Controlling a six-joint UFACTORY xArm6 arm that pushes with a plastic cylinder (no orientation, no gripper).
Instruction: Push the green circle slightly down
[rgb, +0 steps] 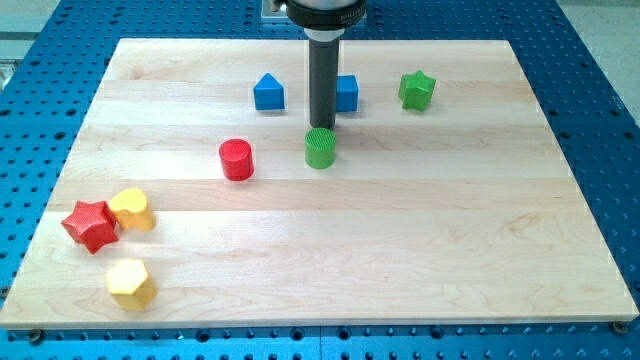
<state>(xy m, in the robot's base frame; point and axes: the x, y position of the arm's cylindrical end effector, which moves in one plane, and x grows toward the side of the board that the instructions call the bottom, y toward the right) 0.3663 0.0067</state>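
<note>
My tip (322, 127), a bare rod end with nothing to open or grip, touched the top edge of the green circle (320, 148), a short ribbed cylinder just below it. Elsewhere lay two blue blocks, two yellow, two red and one green star (417, 90).

We find a laboratory test bench: a pale wooden worktop (400, 250) rests on a blue perforated metal base (600, 120) with regular mounting holes.
</note>
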